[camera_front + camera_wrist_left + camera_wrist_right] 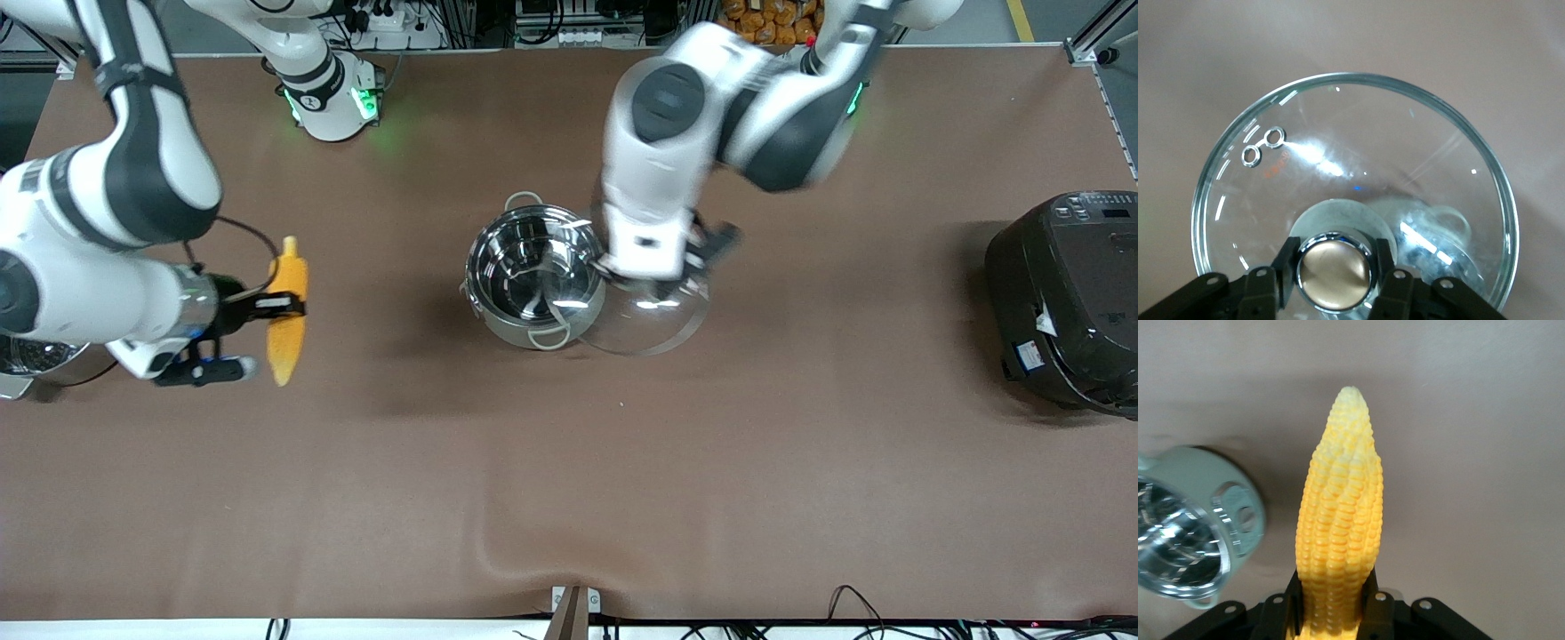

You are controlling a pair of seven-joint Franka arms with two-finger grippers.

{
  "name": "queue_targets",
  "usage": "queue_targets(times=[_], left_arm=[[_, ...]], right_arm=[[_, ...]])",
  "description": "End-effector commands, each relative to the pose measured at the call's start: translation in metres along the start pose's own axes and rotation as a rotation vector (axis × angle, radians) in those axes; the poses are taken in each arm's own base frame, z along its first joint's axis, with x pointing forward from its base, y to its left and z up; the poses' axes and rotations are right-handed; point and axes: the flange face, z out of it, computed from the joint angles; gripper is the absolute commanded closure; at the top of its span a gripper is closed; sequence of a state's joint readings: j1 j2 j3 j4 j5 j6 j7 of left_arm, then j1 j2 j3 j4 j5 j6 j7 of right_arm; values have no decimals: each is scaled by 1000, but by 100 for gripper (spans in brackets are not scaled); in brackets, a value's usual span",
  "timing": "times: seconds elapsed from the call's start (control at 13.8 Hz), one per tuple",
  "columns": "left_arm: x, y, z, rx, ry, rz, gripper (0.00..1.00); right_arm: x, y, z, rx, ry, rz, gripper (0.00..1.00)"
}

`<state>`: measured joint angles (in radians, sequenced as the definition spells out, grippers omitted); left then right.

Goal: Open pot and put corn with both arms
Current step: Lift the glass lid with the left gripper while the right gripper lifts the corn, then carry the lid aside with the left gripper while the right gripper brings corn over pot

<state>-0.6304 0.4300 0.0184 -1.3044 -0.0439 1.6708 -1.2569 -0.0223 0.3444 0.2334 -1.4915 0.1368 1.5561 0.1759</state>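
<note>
I have the left gripper (1335, 275) with jaws clamped on the tan knob of the clear glass lid (647, 311), held aside so the round stainless-steel pot (533, 276) on the brown worktop (800, 444) lies open. The right gripper (283, 307) has jaws clamped around the yellow-orange corn cob (287, 311), clear of the worktop for carrying.
</note>
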Motion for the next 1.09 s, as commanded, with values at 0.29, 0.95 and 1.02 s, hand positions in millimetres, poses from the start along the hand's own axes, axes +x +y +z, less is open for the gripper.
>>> queue_targets(times=[0.29,0.95,1.02], left_arm=[[163,-126,78,57,-63,52,100],[181,-207,221,55,-5,53,100],[185,-218,232,57,10,67,100]], right_arm=[[-58,-161,1,-89,75,141,70],[-77,-282,127,-90,226,266,70],[-82,-289,143,-90,236,256,70]])
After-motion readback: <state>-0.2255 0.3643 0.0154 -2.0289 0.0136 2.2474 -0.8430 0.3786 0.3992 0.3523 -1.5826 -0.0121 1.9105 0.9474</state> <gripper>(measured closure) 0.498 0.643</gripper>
